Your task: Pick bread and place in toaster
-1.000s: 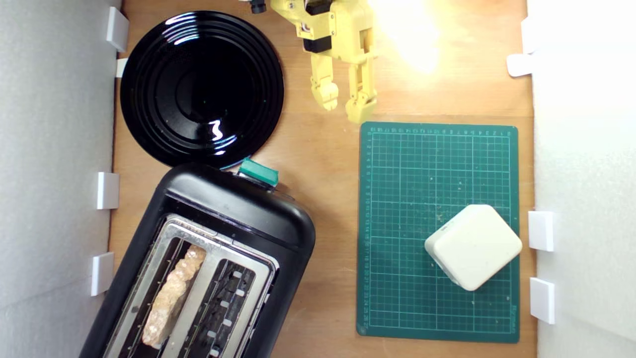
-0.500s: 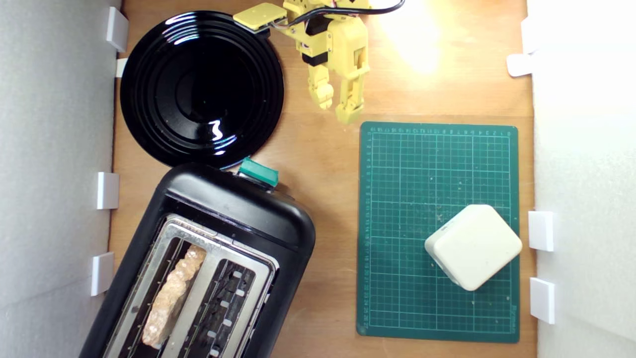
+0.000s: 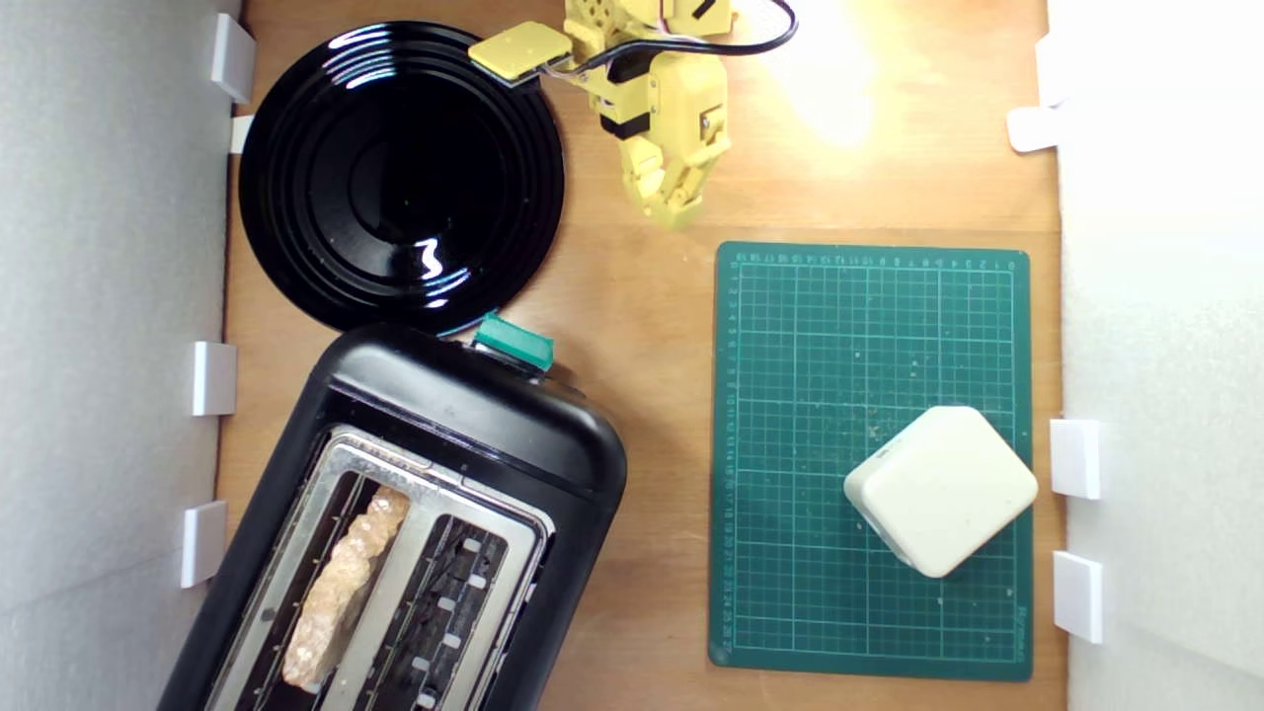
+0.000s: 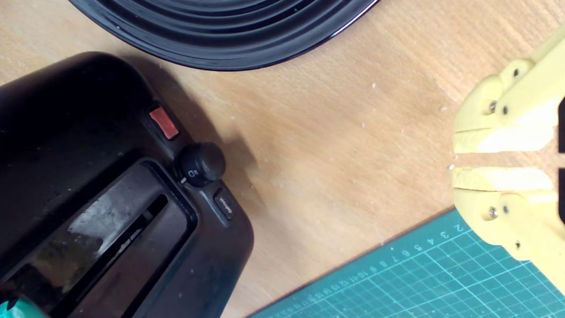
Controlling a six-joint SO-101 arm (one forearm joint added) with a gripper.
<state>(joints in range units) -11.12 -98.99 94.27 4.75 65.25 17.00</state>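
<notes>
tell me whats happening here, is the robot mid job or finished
It looks finished. The bread already stands in one slot of the toaster; the other slot is empty. The yellow gripper holds nothing, its fingers nearly together, over bare wood between the black plate and the green cutting mat, apart from the toaster. A cream block sits untouched on the mat.

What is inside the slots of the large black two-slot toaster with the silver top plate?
In the exterior view, the toaster holds a rustic tan-crusted bread slice standing in the slot nearer that view's left. The other slot shows only wire guides. The bread's lower part is hidden within the slot.
</notes>
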